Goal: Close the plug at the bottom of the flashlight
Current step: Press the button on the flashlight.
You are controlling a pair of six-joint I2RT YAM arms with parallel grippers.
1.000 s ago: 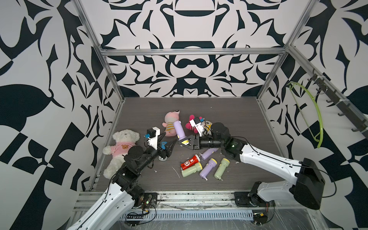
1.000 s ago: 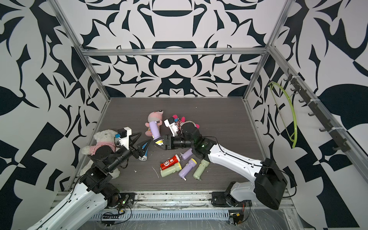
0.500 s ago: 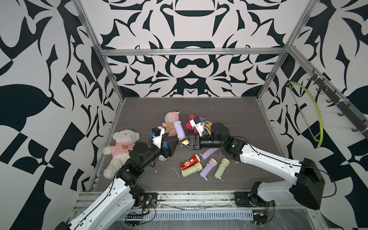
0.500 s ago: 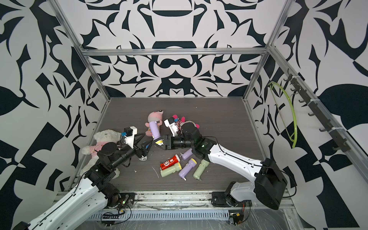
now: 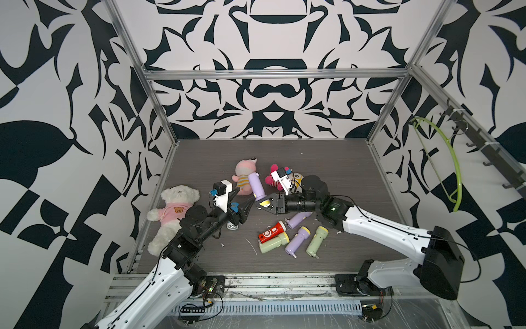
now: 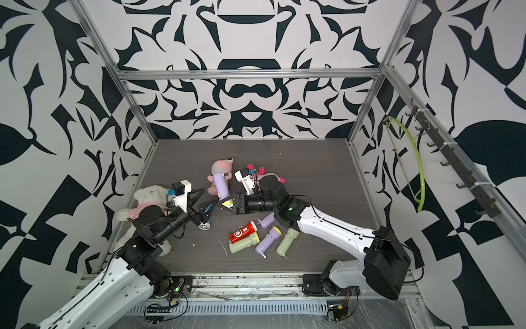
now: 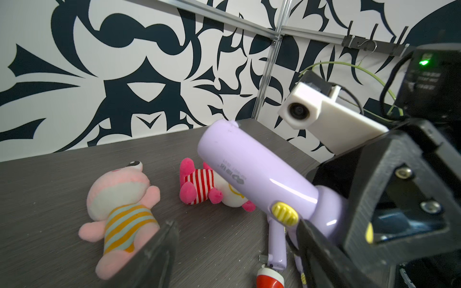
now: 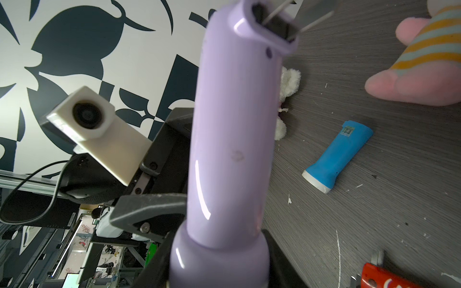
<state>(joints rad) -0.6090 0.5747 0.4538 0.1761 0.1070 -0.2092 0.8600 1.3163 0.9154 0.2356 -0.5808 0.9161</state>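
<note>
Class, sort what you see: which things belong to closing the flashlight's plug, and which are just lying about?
In use: purple flashlight, held by right gripper; its plug, prongs out; left gripper, open.

Lying about: bear, pink plush, striped plush, blue flashlight, red flashlight, green flashlights, spare purple flashlights.

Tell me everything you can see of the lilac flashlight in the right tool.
Glossy lilac plastic flashlight, round barrel widening to a head clamped in the right tool. A ribbed yellow switch sits by the head. At the bottom end the plug stands open, two metal prongs out. It is held clear of the table, barrel toward the back wall. The open left tool is close beside the head; contact cannot be told.
</note>
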